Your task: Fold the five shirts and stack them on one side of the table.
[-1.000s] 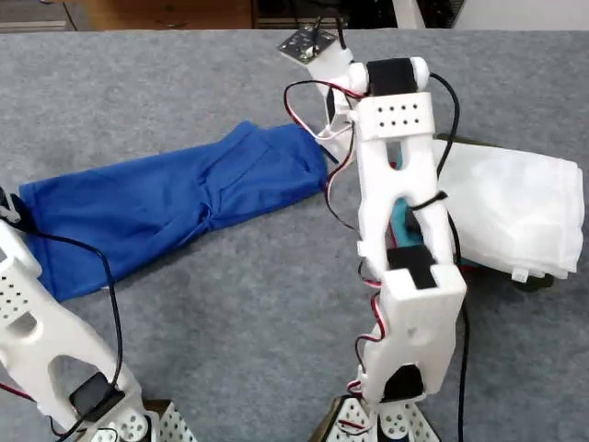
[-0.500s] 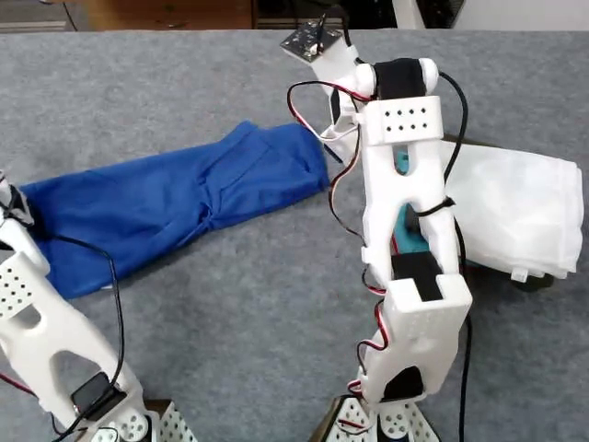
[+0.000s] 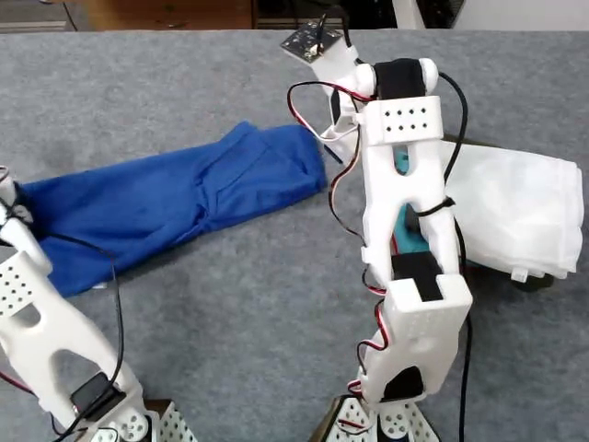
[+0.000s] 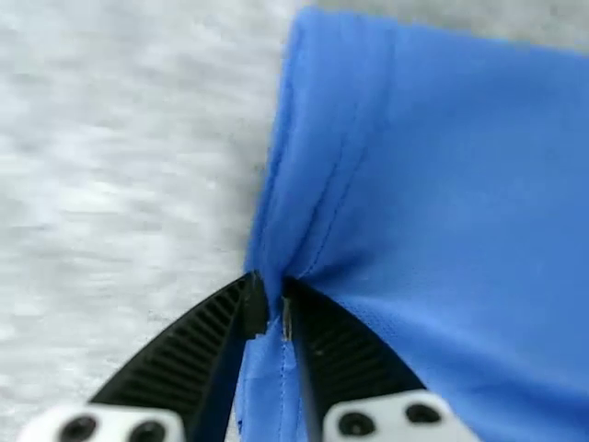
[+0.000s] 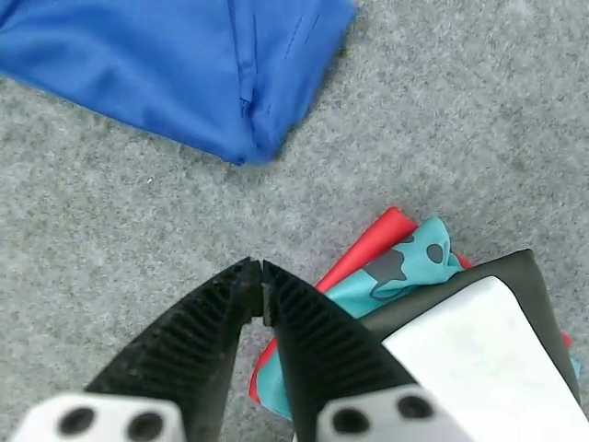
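One blue shirt [image 3: 175, 207] pinched in L pincer [image 4: 272, 307].

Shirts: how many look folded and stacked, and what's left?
Done: four folded shirts sit stacked at one side, white shirt on top, over black, teal and red. In hand: the left gripper is shut on the blue shirt, which lies long, partly folded. Left: finish folding and stack it.

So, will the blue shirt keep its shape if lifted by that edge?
Probably not. The blue shirt lies creased and folded over itself, so it would likely hang limp. The left gripper pinches only a bunched hem, which might slip.
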You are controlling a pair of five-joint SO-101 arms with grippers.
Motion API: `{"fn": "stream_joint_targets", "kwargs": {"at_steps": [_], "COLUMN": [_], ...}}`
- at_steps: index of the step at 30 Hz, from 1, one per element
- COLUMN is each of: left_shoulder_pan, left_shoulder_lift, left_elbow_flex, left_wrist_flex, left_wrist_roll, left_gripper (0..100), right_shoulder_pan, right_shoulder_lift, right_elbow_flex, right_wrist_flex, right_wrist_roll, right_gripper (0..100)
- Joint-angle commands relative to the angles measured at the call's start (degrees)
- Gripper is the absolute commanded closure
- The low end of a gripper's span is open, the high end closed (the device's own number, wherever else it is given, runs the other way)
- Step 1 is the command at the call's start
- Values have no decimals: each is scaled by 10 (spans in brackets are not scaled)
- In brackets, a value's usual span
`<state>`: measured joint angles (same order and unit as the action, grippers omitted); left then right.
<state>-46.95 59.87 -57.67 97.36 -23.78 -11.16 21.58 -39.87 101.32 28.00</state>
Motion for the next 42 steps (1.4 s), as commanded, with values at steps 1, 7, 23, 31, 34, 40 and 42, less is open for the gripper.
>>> {"fn": "stream_joint_targets", "kwargs": {"at_steps": [1,7,23,31,34,40,42], "left_shoulder_pan": [-80,-142,-81,51,116,254,301], "left_shoulder_lift": [1,0,-29,-165,-230,-327,-346], "left_elbow_flex": [-58,-114,-126,-11,39,138,154], "left_wrist_flex": [-4,-4,35,35,35,35,34], "left_wrist_roll": [-44,-98,-44,16,46,82,84], "left_gripper": [982,982,982,982,982,982,982], "right_shoulder_pan": [8,8,-42,-36,-30,-29,-29], "right_shoulder_lift": [-36,-36,-36,-41,-51,-56,-56], "right_elbow_flex": [0,58,405,542,548,548,547], "right_wrist_flex": [7,-33,-479,-676,-701,-708,-708], "right_wrist_roll": [0,0,-105,-137,-136,-136,-136], "right_gripper": [995,995,995,994,994,994,994]}}
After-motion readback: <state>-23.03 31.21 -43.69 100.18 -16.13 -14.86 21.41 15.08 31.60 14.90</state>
